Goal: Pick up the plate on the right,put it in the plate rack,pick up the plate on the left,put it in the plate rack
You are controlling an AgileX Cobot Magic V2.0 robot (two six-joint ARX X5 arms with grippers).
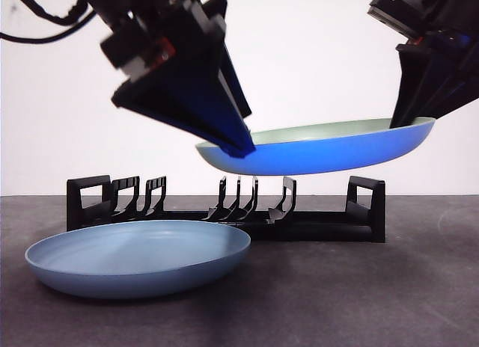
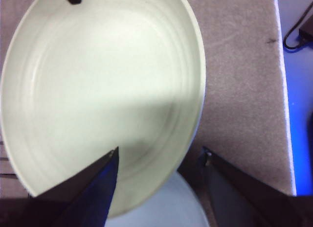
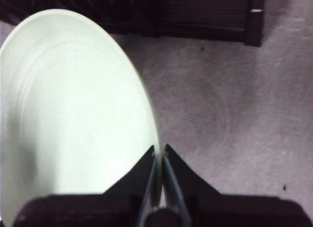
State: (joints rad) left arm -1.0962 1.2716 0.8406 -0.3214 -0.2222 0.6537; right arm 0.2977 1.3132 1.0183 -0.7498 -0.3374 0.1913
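The right gripper (image 3: 159,151) has its jaws pinched on the rim of the pale green plate (image 1: 322,145), held aloft in the upper right of the front view above the plate rack (image 1: 224,209). The left gripper (image 2: 159,156), jaws wide, straddles its opposite rim. The blue plate (image 1: 138,256) rests on the bench (image 1: 374,295), lower left.

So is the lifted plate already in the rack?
No. The plate hangs above the rack, nearly flat, its rim pinched by the right tool.
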